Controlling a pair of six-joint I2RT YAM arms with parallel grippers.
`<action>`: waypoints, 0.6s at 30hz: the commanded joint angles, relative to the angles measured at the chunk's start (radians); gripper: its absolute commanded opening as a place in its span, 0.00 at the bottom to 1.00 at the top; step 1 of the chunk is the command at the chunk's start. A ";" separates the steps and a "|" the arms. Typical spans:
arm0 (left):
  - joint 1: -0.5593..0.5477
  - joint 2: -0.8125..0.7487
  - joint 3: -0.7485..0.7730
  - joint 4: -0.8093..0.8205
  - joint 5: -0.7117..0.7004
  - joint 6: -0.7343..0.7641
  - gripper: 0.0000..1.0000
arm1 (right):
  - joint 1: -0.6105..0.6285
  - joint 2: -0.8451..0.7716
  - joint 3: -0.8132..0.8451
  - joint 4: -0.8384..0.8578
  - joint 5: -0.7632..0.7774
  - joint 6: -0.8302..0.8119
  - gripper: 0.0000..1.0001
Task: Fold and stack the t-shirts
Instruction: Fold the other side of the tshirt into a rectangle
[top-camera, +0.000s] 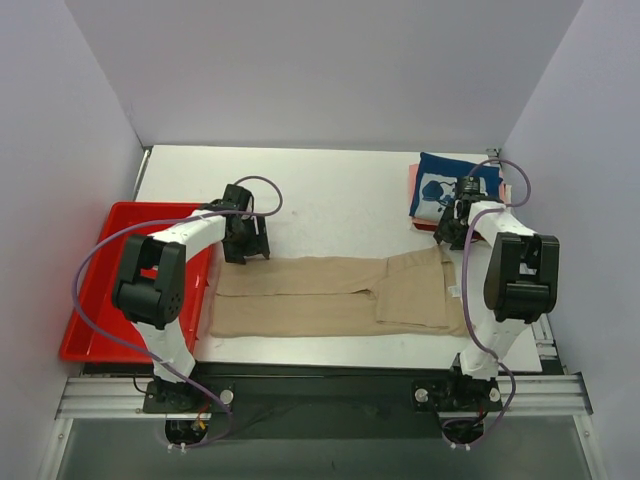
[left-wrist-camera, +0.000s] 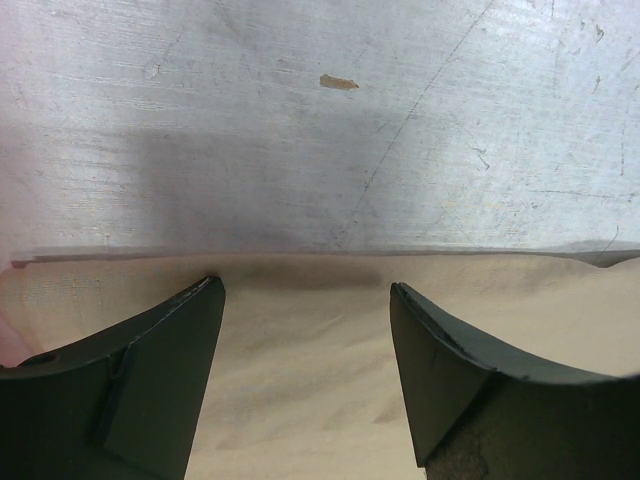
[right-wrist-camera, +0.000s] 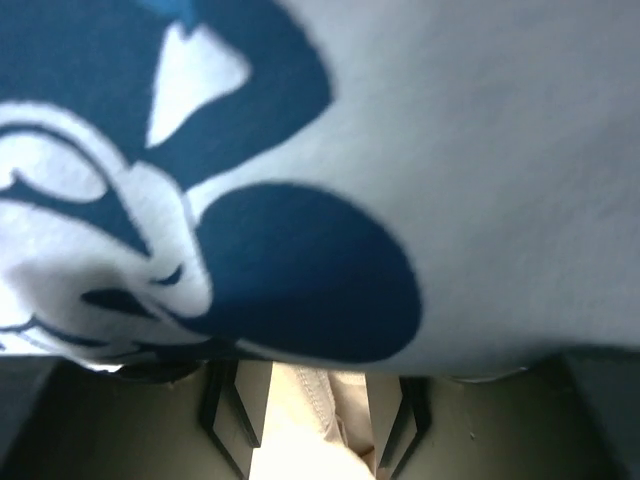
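Currently left gripper (left-wrist-camera: 305, 285) spread open above tan shirt (top-camera: 320, 295) far hem; red tray (top-camera: 90, 300) to its left. Right gripper (right-wrist-camera: 313, 388) closing above the tan shirt, not yet holding it; navy shirt (right-wrist-camera: 300, 270) crowds directly ahead.

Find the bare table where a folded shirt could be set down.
Free: the far table strip between the tan shirt and the back wall, from the left gripper to the stack. Also a thin strip along the near edge. Crowded: far right corner, with stack and right gripper; left side, with the tray.
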 joint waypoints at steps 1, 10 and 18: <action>0.008 0.001 0.031 0.003 -0.004 -0.004 0.78 | -0.007 0.016 0.034 -0.011 -0.040 0.018 0.37; 0.008 0.007 0.021 -0.005 -0.007 -0.001 0.78 | -0.007 0.038 0.014 -0.043 -0.077 0.019 0.32; 0.008 0.006 -0.017 0.008 -0.016 0.000 0.78 | -0.021 0.062 0.015 -0.086 -0.062 0.027 0.00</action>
